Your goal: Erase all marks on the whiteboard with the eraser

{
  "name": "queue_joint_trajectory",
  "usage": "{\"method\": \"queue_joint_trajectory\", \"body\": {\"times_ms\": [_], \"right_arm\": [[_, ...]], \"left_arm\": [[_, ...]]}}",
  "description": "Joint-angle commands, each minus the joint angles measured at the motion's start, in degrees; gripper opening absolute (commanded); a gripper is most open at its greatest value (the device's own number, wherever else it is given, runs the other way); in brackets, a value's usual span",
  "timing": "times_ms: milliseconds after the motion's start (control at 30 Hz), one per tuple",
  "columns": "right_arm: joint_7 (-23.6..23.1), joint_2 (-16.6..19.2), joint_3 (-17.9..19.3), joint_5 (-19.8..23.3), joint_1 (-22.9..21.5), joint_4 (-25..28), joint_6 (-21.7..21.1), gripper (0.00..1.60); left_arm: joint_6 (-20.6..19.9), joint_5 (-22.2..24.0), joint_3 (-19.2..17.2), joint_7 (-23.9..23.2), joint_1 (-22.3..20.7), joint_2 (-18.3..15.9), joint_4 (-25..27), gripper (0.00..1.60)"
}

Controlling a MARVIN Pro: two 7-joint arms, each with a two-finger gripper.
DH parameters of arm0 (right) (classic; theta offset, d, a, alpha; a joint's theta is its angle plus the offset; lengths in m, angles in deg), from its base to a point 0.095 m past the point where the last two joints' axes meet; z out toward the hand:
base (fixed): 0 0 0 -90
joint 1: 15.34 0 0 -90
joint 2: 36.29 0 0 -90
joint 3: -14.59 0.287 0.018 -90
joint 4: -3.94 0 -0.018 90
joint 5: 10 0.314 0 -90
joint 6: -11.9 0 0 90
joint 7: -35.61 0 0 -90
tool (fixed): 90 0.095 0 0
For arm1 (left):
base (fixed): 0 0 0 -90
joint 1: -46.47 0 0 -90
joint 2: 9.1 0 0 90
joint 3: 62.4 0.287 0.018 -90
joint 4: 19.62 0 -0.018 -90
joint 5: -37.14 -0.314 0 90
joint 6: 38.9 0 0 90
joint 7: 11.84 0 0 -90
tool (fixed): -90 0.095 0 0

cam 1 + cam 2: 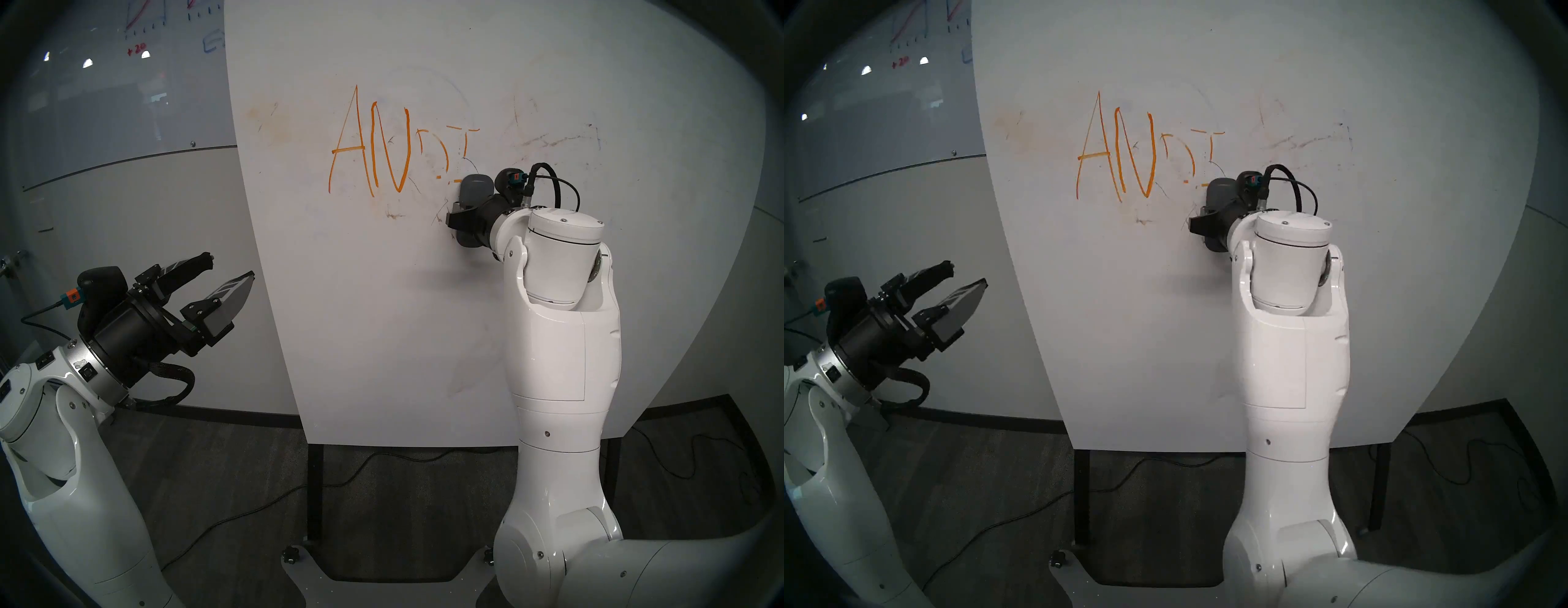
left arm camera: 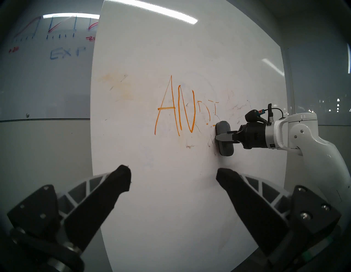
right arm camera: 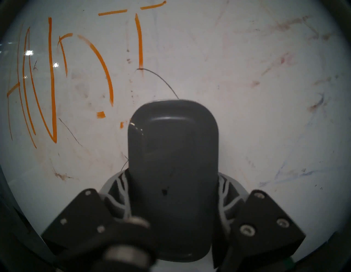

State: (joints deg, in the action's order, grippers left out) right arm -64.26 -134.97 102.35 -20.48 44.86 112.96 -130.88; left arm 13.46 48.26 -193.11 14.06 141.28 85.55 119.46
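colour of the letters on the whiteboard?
Orange letters, clearest in the left wrist view.

Marks (image 1: pixel 369 144): orange, thin strokes on white whiteboard (image 1: pixel 382 318) (faint grey-brown smudges on its right part). Eraser (image 3: pixel 172 171): dark grey, tiny black centre dot. Far left glass board (image 2: pixel 47 66): red and blue scribbles.

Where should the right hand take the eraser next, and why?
Probably up and toward the letters. The right hand holds the eraser upright against the whiteboard, just below the I. The D and I are partly wiped, while the rest of the orange marks stand whole on the side toward the idle left hand.
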Motion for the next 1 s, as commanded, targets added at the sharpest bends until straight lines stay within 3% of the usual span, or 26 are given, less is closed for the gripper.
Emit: {"method": "queue_joint_trajectory", "body": {"times_ms": [0, 967], "right_arm": [[-0.4, -0.2, -1.0, 0.1, -2.6, 0.6, 0.5, 0.0], [0.7, -1.1, -1.7, -0.1, -7.9, -1.2, 1.2, 0.0]], "left_arm": [[0.0, 0.2, 0.1, 0.1, 0.1, -0.1, 0.9, 1.6], [-0.1, 0.2, 0.1, 0.1, 0.0, -0.1, 0.9, 1.6]]}}
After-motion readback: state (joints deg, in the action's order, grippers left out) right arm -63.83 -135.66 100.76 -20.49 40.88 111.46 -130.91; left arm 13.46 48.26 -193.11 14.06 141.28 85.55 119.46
